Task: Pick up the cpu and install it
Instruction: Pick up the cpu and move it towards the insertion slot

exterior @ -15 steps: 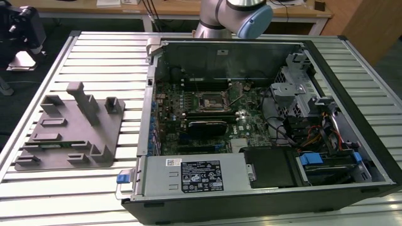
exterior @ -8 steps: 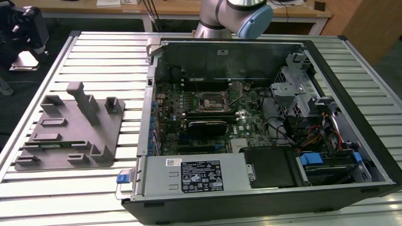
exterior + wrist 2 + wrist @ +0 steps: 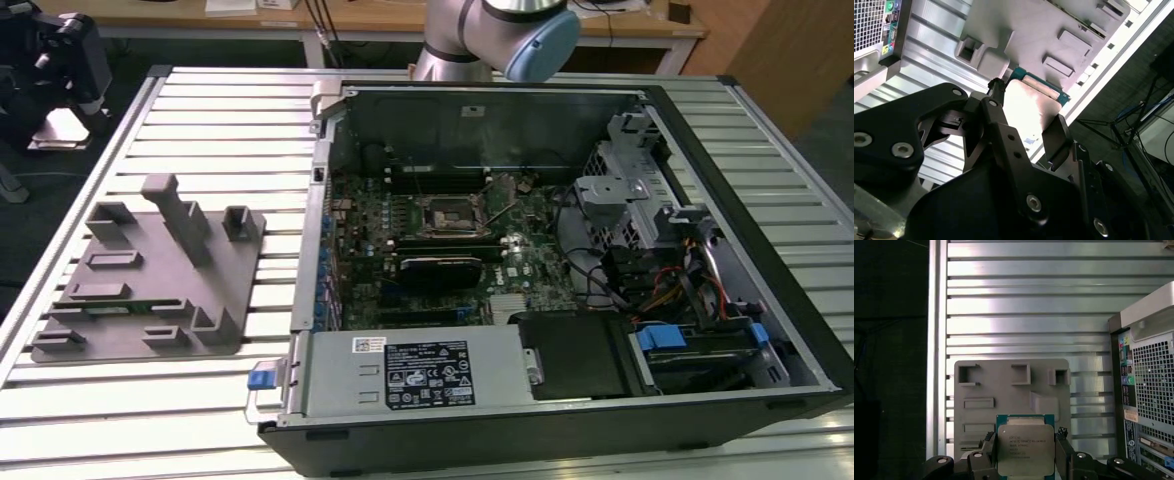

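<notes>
Ribbed aluminium table, blocky grey fixture at the PC case's 9 o'clock in the exterior view, gripper fingers clamped on the shiny square cpu.

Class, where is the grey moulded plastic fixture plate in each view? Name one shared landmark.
Exterior view: grey fixture plate on the exterior view's left of the open black computer case.
Second wrist view: plate beyond the gripper, near the case.
First wrist view: plate behind the gripped silver-topped square cpu.
Shared landmark: the case.
</notes>
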Motion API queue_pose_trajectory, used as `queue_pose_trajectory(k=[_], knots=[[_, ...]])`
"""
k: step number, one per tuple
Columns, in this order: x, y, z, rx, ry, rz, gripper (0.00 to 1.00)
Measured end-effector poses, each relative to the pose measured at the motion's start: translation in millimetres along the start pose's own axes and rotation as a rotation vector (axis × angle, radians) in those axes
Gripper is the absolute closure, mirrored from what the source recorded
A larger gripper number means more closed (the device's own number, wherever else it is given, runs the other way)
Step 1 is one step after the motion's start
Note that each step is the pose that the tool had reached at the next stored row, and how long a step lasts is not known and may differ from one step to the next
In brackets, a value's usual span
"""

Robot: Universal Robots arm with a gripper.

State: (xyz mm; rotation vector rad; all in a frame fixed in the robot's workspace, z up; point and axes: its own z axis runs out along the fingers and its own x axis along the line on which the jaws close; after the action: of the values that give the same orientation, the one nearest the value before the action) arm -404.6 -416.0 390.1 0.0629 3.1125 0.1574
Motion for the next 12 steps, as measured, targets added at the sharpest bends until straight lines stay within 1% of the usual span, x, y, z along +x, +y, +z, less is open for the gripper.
queue_pose_trajectory(k=[12], knots=[[-9.2,0.6,0.2,0.0,0.0001,0.0,0.45]])
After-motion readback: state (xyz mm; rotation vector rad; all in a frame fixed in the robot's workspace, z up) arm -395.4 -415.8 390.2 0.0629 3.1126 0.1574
